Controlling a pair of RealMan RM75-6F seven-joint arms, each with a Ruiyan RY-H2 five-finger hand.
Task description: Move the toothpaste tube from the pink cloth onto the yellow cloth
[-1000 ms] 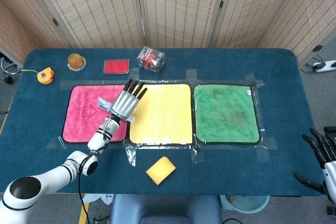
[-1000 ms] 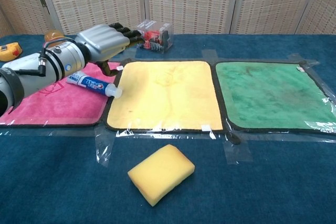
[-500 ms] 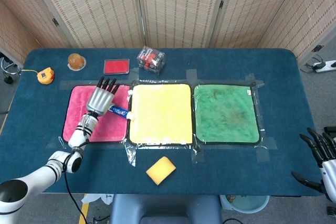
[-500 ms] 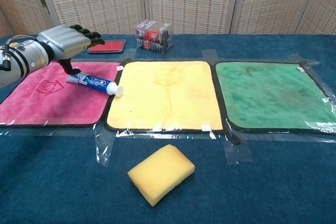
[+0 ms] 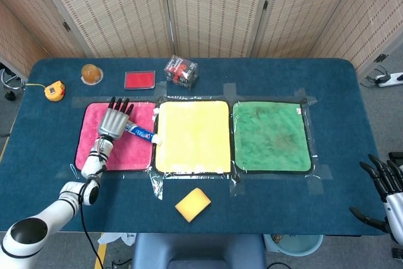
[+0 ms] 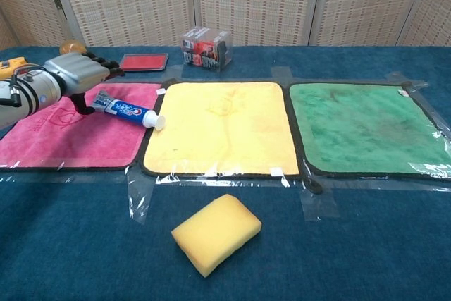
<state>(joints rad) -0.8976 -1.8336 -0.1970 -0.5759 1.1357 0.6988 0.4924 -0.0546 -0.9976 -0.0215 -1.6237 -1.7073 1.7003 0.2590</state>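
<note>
The toothpaste tube [image 5: 140, 133] [image 6: 128, 110] lies on the right part of the pink cloth [image 5: 92, 150] [image 6: 63, 139], its white cap at the cloth's right edge next to the yellow cloth [image 5: 192, 137] [image 6: 222, 127]. My left hand [image 5: 114, 121] [image 6: 76, 75] hovers over the pink cloth just left of the tube's flat end, fingers spread, holding nothing. My right hand [image 5: 384, 181] hangs off the table's right front corner in the head view, fingers apart and empty.
A green cloth [image 5: 271, 135] [image 6: 370, 126] lies right of the yellow one. A yellow sponge [image 5: 192, 204] [image 6: 216, 232] sits near the front edge. At the back stand a clear box [image 5: 181, 71], a red case [image 5: 139, 79], an orange jar [image 5: 92, 74] and a tape measure [image 5: 55, 90].
My left hand has swung left from the yellow cloth's edge, across the tube, to a spot over the pink cloth. The tube has stayed where it was.
</note>
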